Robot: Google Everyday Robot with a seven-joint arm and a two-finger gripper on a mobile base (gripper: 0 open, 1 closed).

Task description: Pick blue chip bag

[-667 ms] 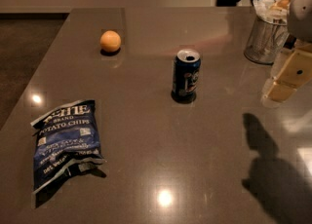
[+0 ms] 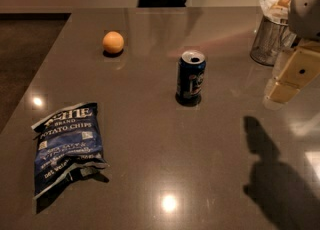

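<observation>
The blue chip bag (image 2: pixel 66 147) lies flat on the grey table (image 2: pixel 150 139) at the front left, crinkled dark blue foil with white lettering. My gripper (image 2: pixel 289 77) hangs at the right edge of the view, above the table and far to the right of the bag. One cream-coloured finger points down and to the left. Nothing shows in its grasp.
An upright dark blue soda can (image 2: pixel 190 77) stands mid-table between the bag and the gripper. An orange (image 2: pixel 113 42) sits at the back left. A metal mesh cup (image 2: pixel 269 37) with packets stands at the back right. The arm's shadow falls at the front right.
The view has not shifted: the can and the bag sit in the same places in the frame. The gripper stays at the right edge.
</observation>
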